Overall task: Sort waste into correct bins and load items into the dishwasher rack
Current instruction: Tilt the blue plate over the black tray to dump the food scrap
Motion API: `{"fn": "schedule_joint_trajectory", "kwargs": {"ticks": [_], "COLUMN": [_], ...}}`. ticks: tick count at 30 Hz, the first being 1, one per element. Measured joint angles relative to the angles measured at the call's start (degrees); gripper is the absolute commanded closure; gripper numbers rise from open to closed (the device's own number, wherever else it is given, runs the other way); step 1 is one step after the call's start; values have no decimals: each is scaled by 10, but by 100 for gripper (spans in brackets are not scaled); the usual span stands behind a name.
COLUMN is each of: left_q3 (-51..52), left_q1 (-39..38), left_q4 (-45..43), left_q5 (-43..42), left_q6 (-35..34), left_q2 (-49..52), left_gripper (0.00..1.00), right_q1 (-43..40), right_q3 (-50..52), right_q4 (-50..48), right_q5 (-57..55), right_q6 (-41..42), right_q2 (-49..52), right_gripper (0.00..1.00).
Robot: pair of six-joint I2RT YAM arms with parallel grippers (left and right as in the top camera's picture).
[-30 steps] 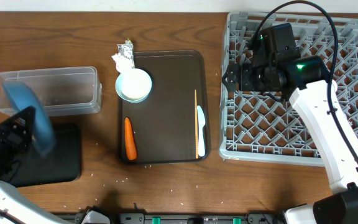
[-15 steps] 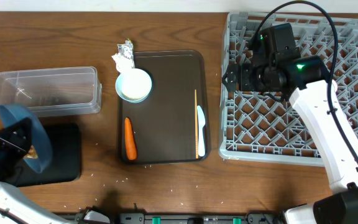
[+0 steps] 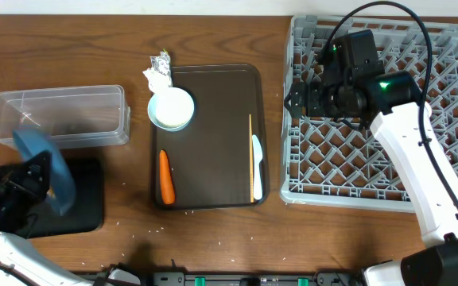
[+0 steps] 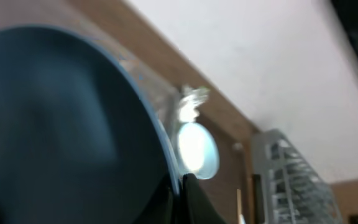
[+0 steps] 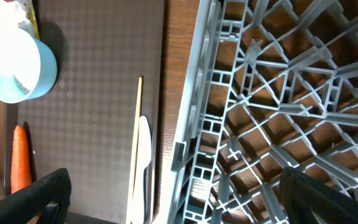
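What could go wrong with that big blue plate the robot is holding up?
The left tool pinches the large round blue plate only at its rim, tilted on edge over the shallow black tray, so it might slip and drop. The clear plastic tub sits close beside the plate, so a swing could knock it.

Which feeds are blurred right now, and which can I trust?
Left wrist: smeared throughout; the plate fills most of its left half, and the rack behind is soft. Overhead: sharp, with only the plate blurred. Right wrist: crisp; the chopstick and knife read clearly.
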State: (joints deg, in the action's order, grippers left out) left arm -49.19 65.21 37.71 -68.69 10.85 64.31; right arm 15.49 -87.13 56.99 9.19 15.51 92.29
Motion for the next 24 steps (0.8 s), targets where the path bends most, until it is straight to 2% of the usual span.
{"fn": "schedule_joint_trajectory", "kwargs": {"ticks": [6, 15, 21, 24], "left_q3": [0, 0, 0, 0], "left_q1": [0, 0, 0, 0], "left_q4": [9, 10, 30, 55], "left_q5": [-82, -165, -141, -155], "left_q6": [67, 114, 134, 166], "left_q2": [0, 1, 1, 1], "left_gripper": [94, 94, 94, 94], "right_q1": [0, 0, 0, 0], "right_q3": [0, 0, 0, 0], "right_q4": [1, 2, 2, 1], "right_q5": [0, 0, 0, 0], "right_q6": [0, 0, 0, 0], "right_q2": [0, 0, 0, 0], "right_gripper": [1, 1, 1, 1]}}
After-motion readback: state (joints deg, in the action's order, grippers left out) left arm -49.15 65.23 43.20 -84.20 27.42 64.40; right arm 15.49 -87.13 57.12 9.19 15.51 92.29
